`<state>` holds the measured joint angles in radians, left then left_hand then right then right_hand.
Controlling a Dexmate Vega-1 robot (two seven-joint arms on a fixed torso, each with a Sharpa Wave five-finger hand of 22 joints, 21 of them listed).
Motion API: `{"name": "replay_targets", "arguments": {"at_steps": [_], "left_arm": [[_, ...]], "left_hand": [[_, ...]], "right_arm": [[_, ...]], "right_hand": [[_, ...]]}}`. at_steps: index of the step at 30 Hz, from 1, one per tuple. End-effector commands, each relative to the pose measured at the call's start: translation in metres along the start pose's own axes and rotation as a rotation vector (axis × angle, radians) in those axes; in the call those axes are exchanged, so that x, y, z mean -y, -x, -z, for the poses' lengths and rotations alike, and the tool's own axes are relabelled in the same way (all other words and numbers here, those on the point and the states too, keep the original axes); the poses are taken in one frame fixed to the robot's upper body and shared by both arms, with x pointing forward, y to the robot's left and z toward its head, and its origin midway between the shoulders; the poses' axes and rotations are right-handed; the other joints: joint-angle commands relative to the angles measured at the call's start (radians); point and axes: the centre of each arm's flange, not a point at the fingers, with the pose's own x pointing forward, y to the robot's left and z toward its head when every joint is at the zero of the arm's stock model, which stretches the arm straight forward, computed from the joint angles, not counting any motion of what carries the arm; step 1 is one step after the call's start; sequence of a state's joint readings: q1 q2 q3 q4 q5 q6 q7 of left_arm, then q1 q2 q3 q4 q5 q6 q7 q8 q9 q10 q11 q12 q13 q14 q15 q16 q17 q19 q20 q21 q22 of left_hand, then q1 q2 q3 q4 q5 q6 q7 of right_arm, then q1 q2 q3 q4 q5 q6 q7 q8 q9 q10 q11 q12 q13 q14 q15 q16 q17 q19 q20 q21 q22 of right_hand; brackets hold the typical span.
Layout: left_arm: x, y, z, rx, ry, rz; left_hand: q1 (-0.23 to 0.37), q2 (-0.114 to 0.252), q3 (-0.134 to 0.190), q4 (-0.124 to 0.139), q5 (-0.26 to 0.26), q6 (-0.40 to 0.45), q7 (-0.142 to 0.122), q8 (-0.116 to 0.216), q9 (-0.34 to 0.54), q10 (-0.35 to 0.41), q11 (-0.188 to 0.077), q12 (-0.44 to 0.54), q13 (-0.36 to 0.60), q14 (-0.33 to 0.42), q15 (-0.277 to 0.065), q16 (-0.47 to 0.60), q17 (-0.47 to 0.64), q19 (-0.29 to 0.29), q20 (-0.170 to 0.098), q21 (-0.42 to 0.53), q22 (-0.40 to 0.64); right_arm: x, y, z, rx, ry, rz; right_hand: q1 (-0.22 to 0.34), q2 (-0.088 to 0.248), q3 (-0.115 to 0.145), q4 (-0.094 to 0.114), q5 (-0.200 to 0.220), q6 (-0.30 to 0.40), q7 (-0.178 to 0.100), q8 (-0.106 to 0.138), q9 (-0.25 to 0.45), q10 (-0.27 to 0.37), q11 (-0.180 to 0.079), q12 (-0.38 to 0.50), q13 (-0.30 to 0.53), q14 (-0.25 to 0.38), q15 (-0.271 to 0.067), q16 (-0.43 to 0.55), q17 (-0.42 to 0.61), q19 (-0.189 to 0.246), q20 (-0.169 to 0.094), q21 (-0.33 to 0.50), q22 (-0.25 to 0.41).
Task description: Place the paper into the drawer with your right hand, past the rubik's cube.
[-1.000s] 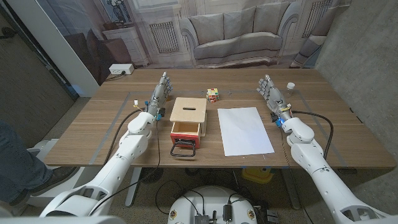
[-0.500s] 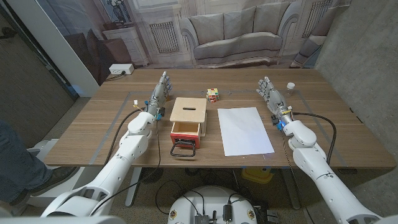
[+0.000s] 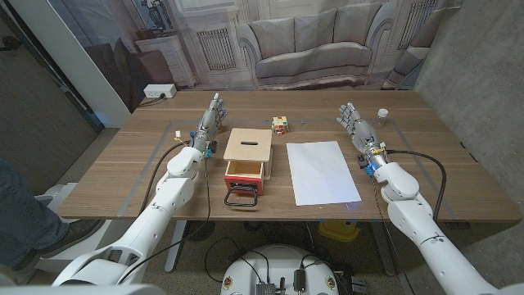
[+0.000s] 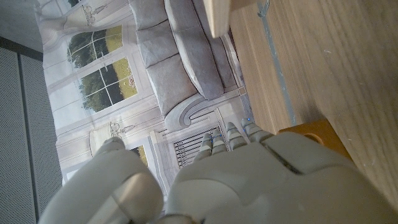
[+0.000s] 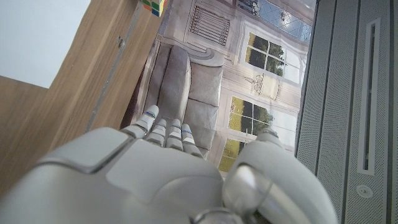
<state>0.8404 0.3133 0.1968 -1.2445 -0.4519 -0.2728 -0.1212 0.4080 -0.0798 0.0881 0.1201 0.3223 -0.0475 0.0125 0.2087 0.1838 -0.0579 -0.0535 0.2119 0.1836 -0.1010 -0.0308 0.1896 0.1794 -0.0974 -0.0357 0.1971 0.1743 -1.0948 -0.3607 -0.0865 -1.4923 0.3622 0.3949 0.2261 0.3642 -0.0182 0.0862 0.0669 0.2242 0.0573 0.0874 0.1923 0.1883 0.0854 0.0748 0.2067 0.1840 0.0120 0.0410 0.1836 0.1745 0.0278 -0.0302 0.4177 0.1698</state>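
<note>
**Paper flat on table, both hands empty**

Taking the wooden drawer box [image 3: 248,147] near the table's middle as landmark:

- White sheet of paper [image 3: 322,171] lying flat on the wooden table [image 3: 123,176], just beside the box on the robot's right, apart from it, untouched by either hand.
- Drawer [image 3: 245,171] pulled out of the box's near face toward the robot, orange-red sided, interior showing; black loop handle [image 3: 242,197] at its near end.
- Rubik's cube [image 3: 282,124] standing beyond the box's far right corner, near it but apart, and off the paper's far left corner.
- Right hand [image 3: 358,125] out past the paper's right edge from the box, fingers apart and extended away from the robot, holding nothing; same hand [image 5: 155,168] seen from its palm side in the right wrist view, fingers straight.
- Left hand [image 3: 210,121] just left of the box, level with its far end, fingers extended and apart, empty.
- Small clear container [image 3: 382,115] far right of the box, beyond the right hand.
</note>
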Motion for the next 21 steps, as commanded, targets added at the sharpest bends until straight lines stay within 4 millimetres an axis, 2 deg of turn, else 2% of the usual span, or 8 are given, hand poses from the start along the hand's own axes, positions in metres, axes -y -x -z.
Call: {"name": "replay_targets", "arguments": {"at_steps": [1, 21], "left_arm": [[-0.001, 0.000, -0.003, -0.001, -0.021, 0.006], [0.006, 0.001, -0.003, 0.013, -0.020, 0.024]], "left_hand": [[0.005, 0.009, -0.004, 0.002, 0.008, -0.015, -0.001, -0.006, 0.003, -0.001, 0.002, -0.002, 0.004, -0.003, 0.004, -0.001, 0.002, -0.003, -0.060, 0.000, 0.004], [0.011, 0.021, -0.006, 0.000, 0.011, -0.040, 0.003, -0.016, 0.004, -0.021, 0.006, -0.010, 0.005, -0.017, 0.006, -0.006, 0.002, -0.017, -0.057, -0.004, 0.004]], "right_arm": [[-0.011, 0.011, -0.007, 0.021, 0.032, -0.017], [-0.019, 0.031, -0.015, 0.033, 0.103, -0.024]], "right_hand": [[0.008, 0.003, 0.005, -0.007, -0.003, -0.001, -0.002, 0.003, 0.002, 0.006, -0.007, 0.004, 0.001, 0.006, 0.000, 0.008, 0.003, 0.005, -0.049, -0.002, 0.003], [0.013, 0.003, 0.003, -0.013, -0.003, 0.004, -0.011, 0.005, 0.002, 0.008, -0.018, 0.004, 0.001, 0.015, -0.014, 0.009, 0.004, 0.017, -0.053, -0.010, 0.004]]}}
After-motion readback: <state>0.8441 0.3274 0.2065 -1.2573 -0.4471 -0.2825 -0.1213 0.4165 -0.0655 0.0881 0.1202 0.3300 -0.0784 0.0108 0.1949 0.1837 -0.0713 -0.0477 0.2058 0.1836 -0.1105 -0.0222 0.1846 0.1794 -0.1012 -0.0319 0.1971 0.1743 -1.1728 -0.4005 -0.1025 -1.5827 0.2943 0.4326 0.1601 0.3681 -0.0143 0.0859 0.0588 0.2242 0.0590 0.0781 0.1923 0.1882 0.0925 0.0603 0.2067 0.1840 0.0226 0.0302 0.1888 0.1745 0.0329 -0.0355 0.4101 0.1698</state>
